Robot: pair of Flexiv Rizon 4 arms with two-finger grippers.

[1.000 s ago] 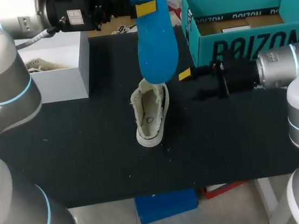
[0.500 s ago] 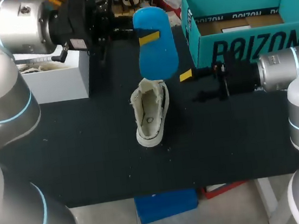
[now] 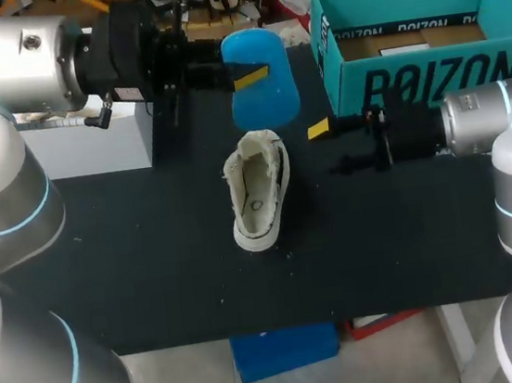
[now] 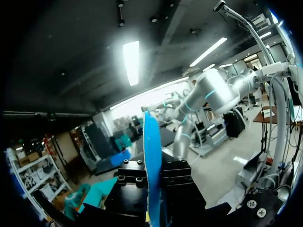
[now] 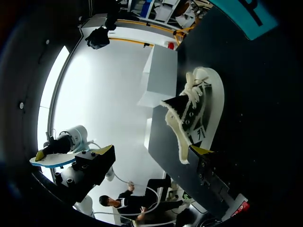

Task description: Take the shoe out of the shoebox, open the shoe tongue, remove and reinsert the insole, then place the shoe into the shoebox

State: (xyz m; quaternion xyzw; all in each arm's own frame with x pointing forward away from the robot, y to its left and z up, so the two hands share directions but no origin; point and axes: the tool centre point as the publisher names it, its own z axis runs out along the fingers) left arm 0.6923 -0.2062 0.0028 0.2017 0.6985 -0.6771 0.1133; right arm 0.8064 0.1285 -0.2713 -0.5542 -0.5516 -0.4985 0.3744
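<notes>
The white canvas shoe (image 3: 258,191) stands on its sole on the black table (image 3: 152,260), outside the shoebox, with its opening facing up and its laces loose. There is a small dark mark inside it that we cannot read.

The blue insole (image 3: 262,90) is out of the shoe. It hangs in the air above and behind the shoe, in our left gripper (image 3: 243,72). The left wrist view shows the insole edge-on between the two fingers, which press it from both sides.

Our right gripper (image 3: 323,131) is low and just beside the shoe on the right. Its yellow tips stand wide apart and hold nothing, and the shoe lies ahead of them.

Behind the shoe to the right stands the teal shoebox (image 3: 429,77), open at the top, with large dark lettering on its front wall. Inside it we see a brown cardboard layer (image 3: 410,40) with a flat white piece on it.

Behind the shoe to the left stands a white box (image 3: 104,135). Our left arm covers its top, so we cannot tell what it holds.
</notes>
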